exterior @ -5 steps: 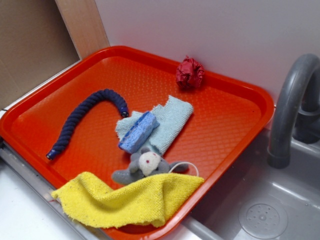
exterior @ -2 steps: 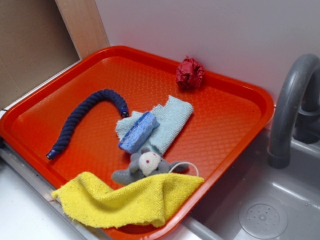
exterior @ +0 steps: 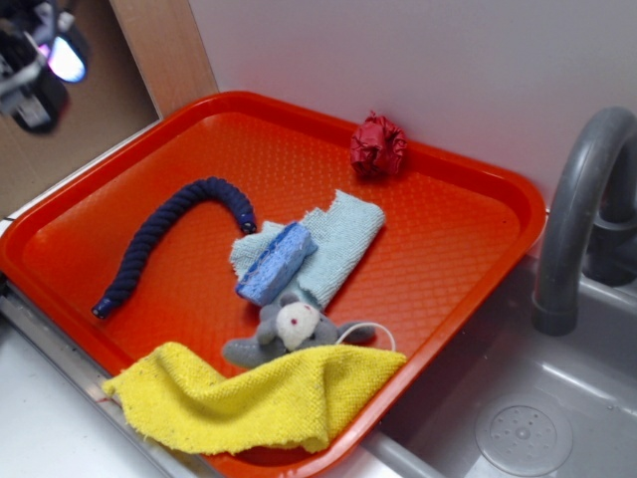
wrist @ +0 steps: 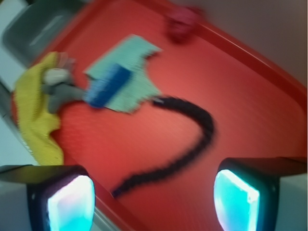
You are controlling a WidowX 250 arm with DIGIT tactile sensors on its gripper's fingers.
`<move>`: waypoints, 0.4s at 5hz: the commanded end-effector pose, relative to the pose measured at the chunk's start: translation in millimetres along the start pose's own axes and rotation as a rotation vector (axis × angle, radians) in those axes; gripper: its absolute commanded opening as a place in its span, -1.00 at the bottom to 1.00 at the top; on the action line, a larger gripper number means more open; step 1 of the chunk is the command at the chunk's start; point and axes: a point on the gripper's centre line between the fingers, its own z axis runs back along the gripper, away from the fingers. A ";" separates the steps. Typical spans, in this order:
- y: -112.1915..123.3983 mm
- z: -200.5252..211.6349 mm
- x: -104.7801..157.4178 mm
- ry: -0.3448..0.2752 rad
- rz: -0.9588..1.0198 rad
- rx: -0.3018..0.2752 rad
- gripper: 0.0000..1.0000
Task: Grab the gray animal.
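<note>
The end effector [exterior: 35, 60] hung at the upper left of the exterior view, above the far left corner of the red tray [exterior: 468, 169], its two fingers spread wide with nothing between them in the blurred wrist view. The gray animal [exterior: 294, 332] lay near the tray's front edge, just below the blue sponge [exterior: 276, 262] and touching the yellow cloth [exterior: 259, 396], whose upper edge covered its lower side. From the end effector it lay well apart, diagonally across the tray past the dark blue rope [exterior: 169, 234]; in the wrist view it sat at upper left [wrist: 60, 89]. Its body ran roughly left to right in the exterior view, so a grasp across that axis seemed most promising.
</note>
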 end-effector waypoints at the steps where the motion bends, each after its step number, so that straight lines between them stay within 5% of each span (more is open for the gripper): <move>1: -85.3 -51.6 43.5 0.032 -0.253 -0.073 1.00; 2: -105.5 -72.6 58.5 0.026 -0.304 -0.144 1.00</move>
